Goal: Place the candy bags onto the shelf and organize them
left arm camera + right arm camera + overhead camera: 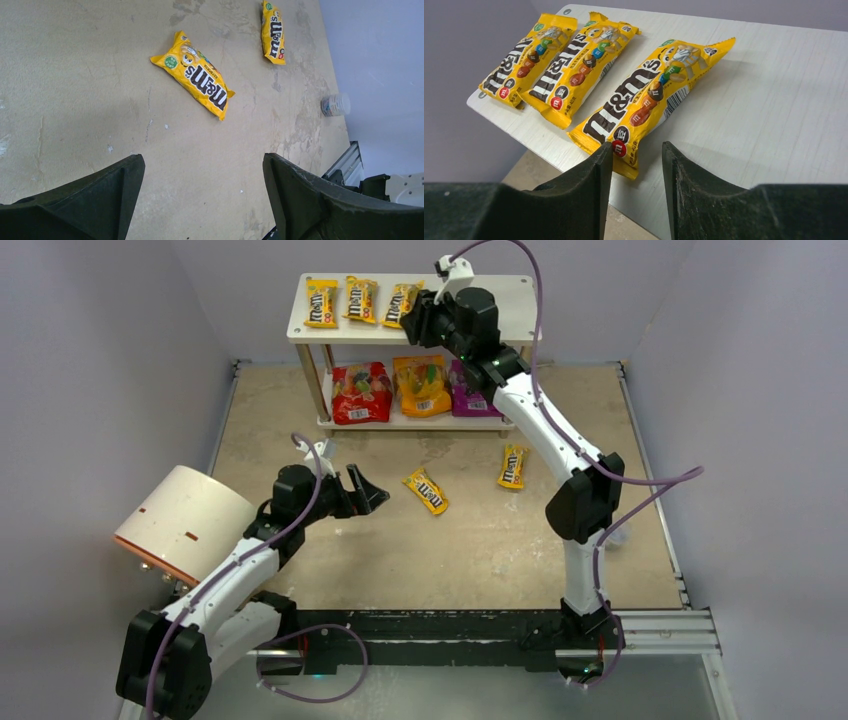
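Shelf (515,312) at the back keeps the bulky red pouch (361,392), orange pouch (421,385) and purple pouch (468,400) low. Three yellow packets (579,65) lie side by side on its top board. Right claw (636,150) hangs part-open and empty at the third packet (649,95), seemingly to square the row. Left claw (202,165) gapes wide toward the nearer loose packet (197,80) on the worktop (480,550).

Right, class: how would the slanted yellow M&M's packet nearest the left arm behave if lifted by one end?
Probably floppy: the packet shows creased film and crimped ends, so it may sag. Likely light, since it looks small and thin. Its glossy wrapper may be slippery, and lying flat on the table, it should slide rather than roll if pushed.
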Robot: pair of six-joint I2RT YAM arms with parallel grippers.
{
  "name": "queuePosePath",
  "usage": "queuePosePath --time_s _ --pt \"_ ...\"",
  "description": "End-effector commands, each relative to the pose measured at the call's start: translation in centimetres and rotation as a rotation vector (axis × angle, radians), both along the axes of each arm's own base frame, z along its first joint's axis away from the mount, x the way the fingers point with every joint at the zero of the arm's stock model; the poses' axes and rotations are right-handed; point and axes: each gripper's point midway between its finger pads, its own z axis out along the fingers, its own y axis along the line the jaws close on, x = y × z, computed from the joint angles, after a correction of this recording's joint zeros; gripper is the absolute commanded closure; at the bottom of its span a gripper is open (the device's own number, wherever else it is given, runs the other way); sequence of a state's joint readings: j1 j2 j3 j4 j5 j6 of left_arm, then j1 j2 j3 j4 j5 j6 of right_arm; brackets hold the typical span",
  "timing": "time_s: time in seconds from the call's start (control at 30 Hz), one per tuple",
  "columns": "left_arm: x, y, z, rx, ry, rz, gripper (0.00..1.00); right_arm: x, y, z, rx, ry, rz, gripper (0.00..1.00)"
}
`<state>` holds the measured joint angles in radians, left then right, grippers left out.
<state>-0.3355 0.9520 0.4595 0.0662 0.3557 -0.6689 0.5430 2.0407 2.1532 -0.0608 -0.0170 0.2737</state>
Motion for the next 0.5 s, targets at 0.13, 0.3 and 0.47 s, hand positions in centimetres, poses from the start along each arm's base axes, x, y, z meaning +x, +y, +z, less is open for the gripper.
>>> queuePosePath --time_s 0.13,0.3,0.47 --pt "0.2 -0.3 0.4 -0.010 -0.040 -0.013 0.08 -0.3 -1.9 -0.6 -0.054 0.033 -0.066 0.57" --pt "0.2 -0.3 0.4 -0.011 -0.040 -0.013 0.08 -0.6 -1.8 -0.3 -0.050 0.025 -0.052 0.57" --pt "0.2 -0.3 0.5 -0.011 -0.043 -0.016 0.08 -1.5 -1.6 0.0 -0.042 0.029 -0.021 0.55"
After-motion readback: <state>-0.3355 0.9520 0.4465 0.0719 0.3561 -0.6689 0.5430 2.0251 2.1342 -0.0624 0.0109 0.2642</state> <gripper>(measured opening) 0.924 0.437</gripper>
